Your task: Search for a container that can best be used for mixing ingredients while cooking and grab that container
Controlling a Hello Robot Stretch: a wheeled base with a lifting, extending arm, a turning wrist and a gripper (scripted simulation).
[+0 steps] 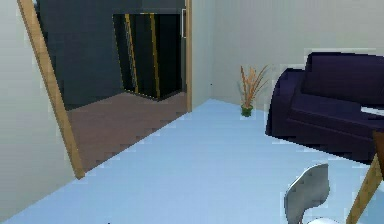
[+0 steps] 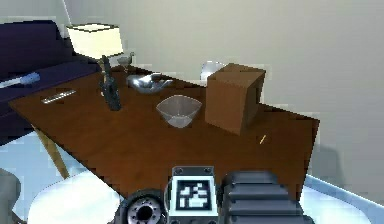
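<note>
A clear glass bowl (image 2: 179,110) stands on the brown wooden table (image 2: 120,140), near its middle. A flatter grey dish (image 2: 150,83) lies farther back on the same table. At the arm side view's bottom edge sits a white square with black marks (image 2: 195,195), and to its right is the gripper's dark body (image 2: 146,211). The bowl lies well beyond it across the tabletop. The gripper's far end cannot be made out, so I cannot tell whether it holds anything.
A brown cardboard box (image 2: 234,95) stands right of the bowl and a dark figurine (image 2: 110,85) left of it, with a lamp (image 2: 97,42) behind. A navy sofa (image 1: 330,105), a potted plant (image 1: 248,90), a wood-framed doorway (image 1: 60,100) and a white chair (image 1: 305,195) surround pale blue floor.
</note>
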